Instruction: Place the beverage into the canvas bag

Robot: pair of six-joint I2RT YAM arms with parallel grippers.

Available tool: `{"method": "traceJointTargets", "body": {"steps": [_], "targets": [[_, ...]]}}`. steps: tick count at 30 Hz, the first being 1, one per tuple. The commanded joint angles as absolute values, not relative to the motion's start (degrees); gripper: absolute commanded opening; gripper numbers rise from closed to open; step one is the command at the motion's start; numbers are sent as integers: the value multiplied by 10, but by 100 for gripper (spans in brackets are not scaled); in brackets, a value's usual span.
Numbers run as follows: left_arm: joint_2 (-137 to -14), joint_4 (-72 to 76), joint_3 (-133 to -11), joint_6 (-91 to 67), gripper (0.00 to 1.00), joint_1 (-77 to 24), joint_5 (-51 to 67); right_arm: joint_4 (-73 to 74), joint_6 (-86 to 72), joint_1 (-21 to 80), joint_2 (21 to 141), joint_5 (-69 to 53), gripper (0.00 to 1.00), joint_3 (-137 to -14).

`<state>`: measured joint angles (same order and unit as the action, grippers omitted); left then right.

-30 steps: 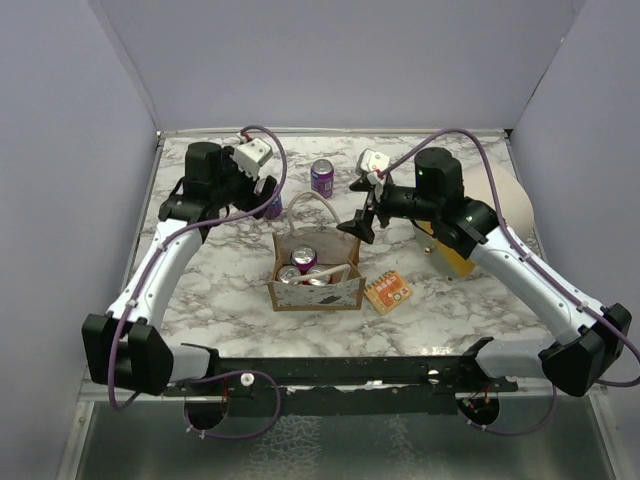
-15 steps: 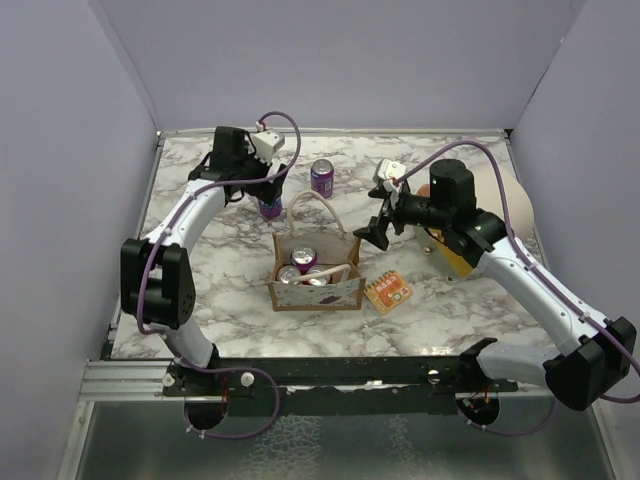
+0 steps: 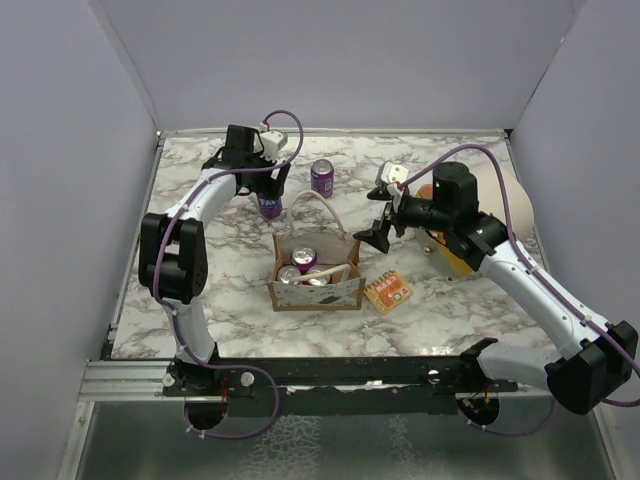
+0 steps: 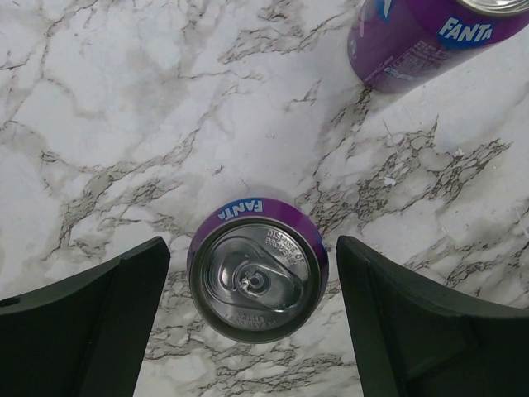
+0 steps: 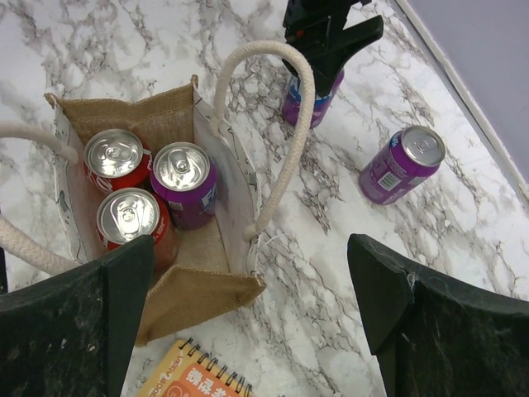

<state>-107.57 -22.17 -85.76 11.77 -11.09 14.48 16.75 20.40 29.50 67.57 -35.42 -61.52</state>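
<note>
top external: left tool (image 3: 268,193) now straddles purple can (image 3: 269,209).

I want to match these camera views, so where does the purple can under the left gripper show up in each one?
Top external: purple can upper left of centre, under the left gripper, beyond the canvas bag.
Left wrist: can lower centre, seen top-down between the open fingers.
Right wrist: can top centre, partly hidden by the left gripper.
Shared landmark: the other purple can, in all three.
</note>
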Motion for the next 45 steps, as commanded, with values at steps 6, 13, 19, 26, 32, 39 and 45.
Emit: {"method": "traceJointTargets", "body": {"steps": [6,13,19,26,32,39,45], "targets": [[-1104,-254,-890,88,76,-109,136,140,202,290,665,-376,100,-601],[-1108,-253,-889,84,63,-109,145,140,204,290,669,-381,100,-598],[-1084,-259,-889,98,37,-109,145,152,218,290,677,-388,100,-595],[-1013,-262,-871,138,6,-109,120,204,196,291,719,-393,96,-610],[-925,-273,-863,154,0,-109,100,235,173,294,745,-386,90,-602],[-819,-296,-867,112,0,-111,125,243,152,304,753,-397,88,-585],[-727,-323,-873,99,0,-114,216,245,133,322,761,-374,80,-584]]}}
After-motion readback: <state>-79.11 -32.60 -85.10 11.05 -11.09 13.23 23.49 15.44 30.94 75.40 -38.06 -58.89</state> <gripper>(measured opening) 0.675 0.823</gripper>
